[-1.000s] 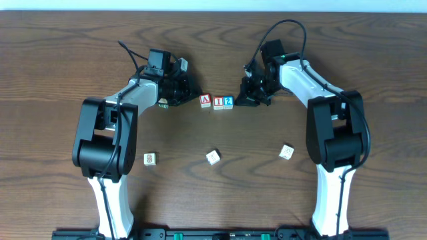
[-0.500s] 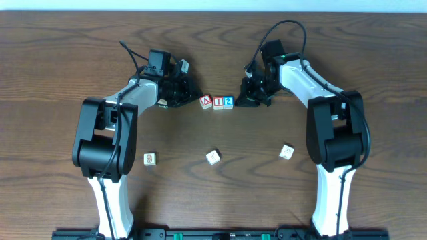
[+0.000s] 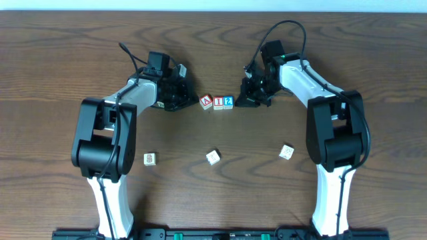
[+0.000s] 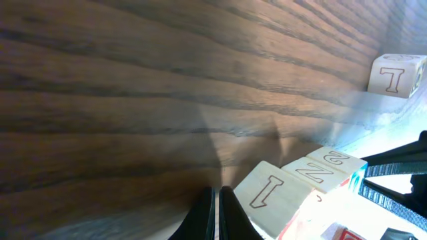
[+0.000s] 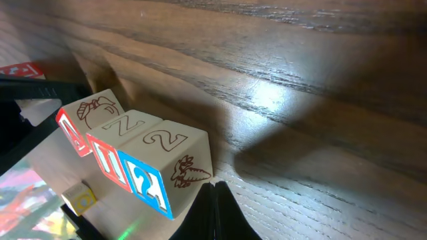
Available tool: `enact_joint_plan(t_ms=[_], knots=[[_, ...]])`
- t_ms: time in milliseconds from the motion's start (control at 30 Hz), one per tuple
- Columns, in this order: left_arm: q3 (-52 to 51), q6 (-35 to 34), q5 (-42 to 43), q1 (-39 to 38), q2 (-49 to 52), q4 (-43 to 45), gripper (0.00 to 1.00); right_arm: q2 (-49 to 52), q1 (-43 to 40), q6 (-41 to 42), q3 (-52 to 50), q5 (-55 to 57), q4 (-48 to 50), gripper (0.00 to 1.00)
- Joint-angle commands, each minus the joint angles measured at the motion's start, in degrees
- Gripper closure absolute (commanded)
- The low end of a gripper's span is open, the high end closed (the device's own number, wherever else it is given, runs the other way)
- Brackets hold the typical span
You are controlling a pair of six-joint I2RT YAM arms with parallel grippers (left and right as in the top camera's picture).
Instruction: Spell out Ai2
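Overhead, nearest the arm bases, three spare cubes lie well apart on the bench point(image 3: 213, 200). The left cube point(image 3: 151, 159) is at 8 o'clock from the picture's middle, the middle cube point(image 3: 213, 157) at 6 o'clock, and the right cube point(image 3: 287, 152) at 4 o'clock. Farther up, just past the middle, stands the task's row: A cube point(image 3: 207, 102), I cube point(image 3: 218, 102) and 2 cube point(image 3: 228, 101). They sit side by side and touching, reading A-I-2 from left to right.

The left arm point(image 3: 107, 127) reaches in from 9 o'clock of the row, with the left jaws just beside the A cube. The right arm point(image 3: 333, 127) comes from 3 o'clock, with the right jaws just beside the 2 cube. Whether either tip touches its cube I cannot tell.

The left wrist view shows its fingers point(image 4: 207, 217) pressed together with nothing between them, and the row lies just past them at 2 o'clock. The right wrist view shows its fingers point(image 5: 203, 220) likewise closed and empty. There the 2 cube is nearest at 10 o'clock, then I, then A.
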Motion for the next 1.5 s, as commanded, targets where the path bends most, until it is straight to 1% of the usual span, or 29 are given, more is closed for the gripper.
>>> enact_joint_plan(t_ms=[0,267,500,900,1100,1467], knots=[[0.0,1.0,-2.6,1.1,0.7,-0.9,0.94,-1.2,0.6,-0.9,-0.3,0.2,-0.1,0.99],[0.0,1.5,-2.4,1.4,0.0,-7.4,0.94,-1.2,0.6,-0.9,-0.3,0.2,0.0,0.99],[0.0,2.2,-0.9,1.1,-0.7,-8.2,0.94,-1.2,0.6,-0.8,-0.3,1.0,-0.1,0.99],[0.0,2.5,0.6,-1.2,-0.7,-5.6,0.94,-1.2,0.6,-0.9,-0.3,1.0,-0.1,0.99],[0.0,2.3,-1.0,-1.9,-0.7,-4.6,0.94,-1.2,0.6,-1.7,-0.3,1.0,-0.8,0.99],[0.0,0.7,-1.6,-2.1,-0.7,0.1,0.94,-1.2,0.6,-2.1,-0.3,1.0,-1.6,0.99]])
